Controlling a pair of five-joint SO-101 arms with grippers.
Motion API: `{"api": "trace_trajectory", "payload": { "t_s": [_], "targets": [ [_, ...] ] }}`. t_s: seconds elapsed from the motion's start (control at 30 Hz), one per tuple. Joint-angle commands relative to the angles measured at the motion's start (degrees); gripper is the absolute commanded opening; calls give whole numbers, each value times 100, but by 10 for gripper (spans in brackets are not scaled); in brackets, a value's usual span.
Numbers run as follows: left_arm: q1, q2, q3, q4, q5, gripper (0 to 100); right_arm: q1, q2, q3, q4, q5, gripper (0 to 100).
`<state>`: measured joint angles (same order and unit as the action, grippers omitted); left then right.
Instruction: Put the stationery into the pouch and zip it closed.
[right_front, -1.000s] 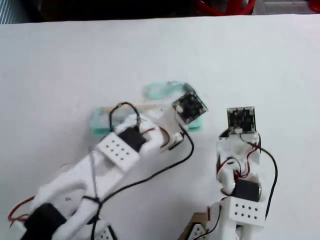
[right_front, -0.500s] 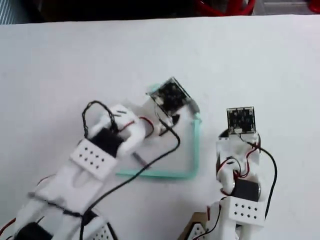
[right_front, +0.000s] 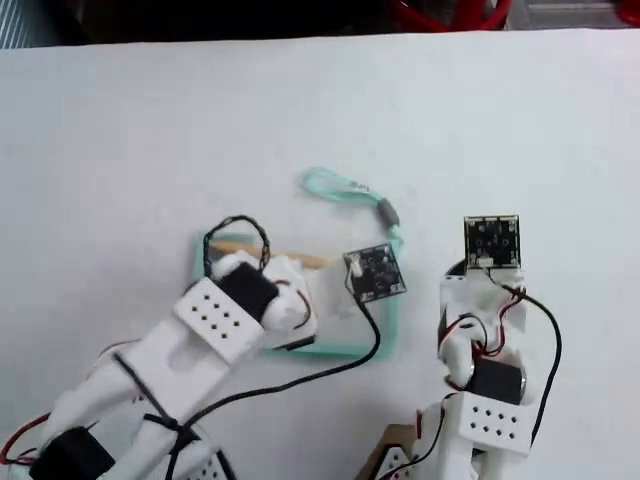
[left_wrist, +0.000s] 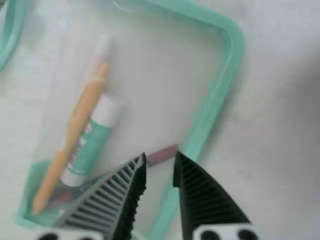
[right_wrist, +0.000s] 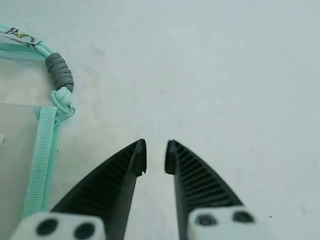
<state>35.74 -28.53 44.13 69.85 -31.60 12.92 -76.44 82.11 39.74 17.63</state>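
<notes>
The clear pouch with a teal edge (right_front: 394, 300) lies flat on the white table. Inside the pouch (left_wrist: 220, 85) I see an orange pencil (left_wrist: 75, 130), a teal-labelled glue stick (left_wrist: 92, 140) and a pinkish bar (left_wrist: 167, 151). My left gripper (left_wrist: 159, 157) hovers over the pouch's near edge, open by a narrow gap, the pinkish bar showing beyond its tips. In the high view the left gripper (right_front: 295, 343) sits at that same edge. The right gripper (right_wrist: 155, 145) is open by a narrow gap and empty, over bare table beside the pouch's grey cord bead (right_wrist: 61, 72).
The teal cord loop (right_front: 335, 185) with its grey bead (right_front: 387, 212) trails from the pouch's far right corner. The right arm (right_front: 480, 340) stands right of the pouch. Black cables hang off both arms. The table's dark far edge (right_front: 300, 25) runs along the back.
The left arm swung the pouch from standing on edge to lying flat, then came over its near edge. The cord now stretches out behind. The right arm barely shifted.
</notes>
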Motion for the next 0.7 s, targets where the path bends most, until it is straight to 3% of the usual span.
{"api": "trace_trajectory", "payload": {
  "t_s": [0.0,0.17,0.37,0.67],
  "targets": [
    [92,444,62,167,325,72,224,-84,-26,-171,-26,40],
    [207,1490,88,-211,343,21,646,-57,-26,-444,-105,19],
    [813,2316,53,-624,343,24,1367,-48,-26,-699,-941,18],
    [875,3363,-826,18,264,24,1367,-48,-26,-716,-923,18]
  ]
}}
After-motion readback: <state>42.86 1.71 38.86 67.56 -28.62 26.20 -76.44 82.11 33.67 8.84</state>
